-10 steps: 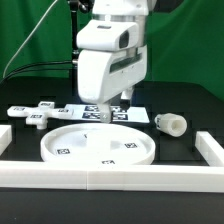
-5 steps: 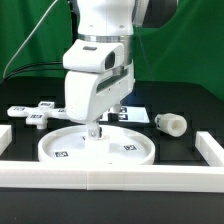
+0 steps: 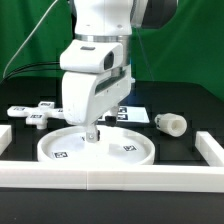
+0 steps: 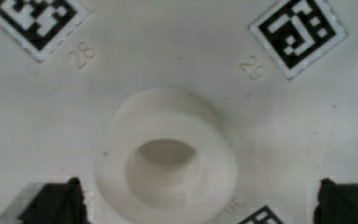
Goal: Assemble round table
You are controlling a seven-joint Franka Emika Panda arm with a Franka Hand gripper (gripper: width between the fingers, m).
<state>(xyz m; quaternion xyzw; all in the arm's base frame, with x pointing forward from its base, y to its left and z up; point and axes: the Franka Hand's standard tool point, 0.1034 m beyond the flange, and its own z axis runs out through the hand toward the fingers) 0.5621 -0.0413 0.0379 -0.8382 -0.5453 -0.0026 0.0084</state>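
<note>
Exterior view, item one: my end effector (image 3: pixel 92 133), white two-finger type, low over the middle of the large white rimmed round plastic disc (image 3: pixel 60 150). Its fingers are spread wide and pinch nothing; whether the tips touch the disc I cannot tell. The disc lies flat on the black counter (image 3: pixel 200 118), just behind the long white front border rail (image 3: pixel 110 178).

Item two: short white cylindrical plastic leg (image 3: pixel 172 123), on its side at the exterior view's right, apart from the disc.

Item three: white cross-shaped four-armed plastic foot (image 3: pixel 35 113), flat at the exterior view's left, behind the disc.

Item four: marker board (image 3: pixel 135 113), flat behind the disc, partly hidden by my arm.

Wrist view: raised white oval socket (image 4: pixel 163 150) at the disc's centre, between my two dark fingertips (image 4: pixel 51 200), neither touching it.

Step in hand, as I judge it: the opening one, taking hold of the disc; no parts are joined. The next move calls for settling lower with the socket centred, then closing squarely. A skewed closing could slide the disc.
</note>
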